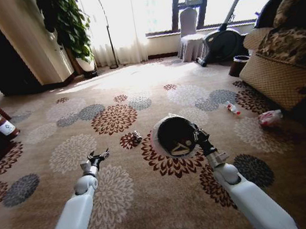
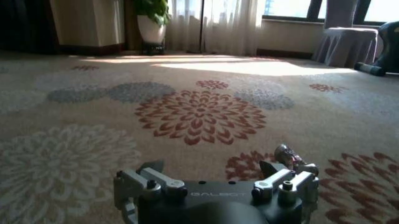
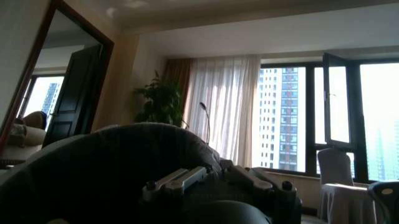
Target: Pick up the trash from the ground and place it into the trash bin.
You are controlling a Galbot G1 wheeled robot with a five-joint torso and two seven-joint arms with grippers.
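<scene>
You've got patterned carpet (image 1: 109, 98) across the whole floor, floral medallions in red, grey and cream. The sofa (image 1: 289, 50) sits along your right side, an exercise bike (image 1: 228, 37) and a covered chair (image 1: 189, 35) stand by the window, and a potted plant (image 1: 71, 28) is at far left of the window. The trash bin (image 1: 174, 135) is in front of you, centre-right on the carpet: round, black, with a pale liner over the rim, and tilted so you look into its mouth. Your right gripper (image 1: 195, 138) is at the bin's rim, on the side nearest the right arm; in the right wrist view the dark bin wall (image 3: 112, 163) is right at the fingers, and they are shut, likely clamping the rim. Your left gripper (image 1: 98, 156) hovers low over the carpet left of the bin, jaws spread wide with nothing between them; the left wrist view (image 2: 212, 175) shows both fingertips apart over bare carpet. Trash: a small crumpled piece (image 1: 136, 136) lies on a red medallion between the left gripper and the bin, seen just beyond the left gripper's fingers (image 2: 293, 158). A small clear bottle with red cap (image 1: 232, 108) lies right of the bin, and a pink bag (image 1: 270, 118) rests at the sofa's foot.
</scene>
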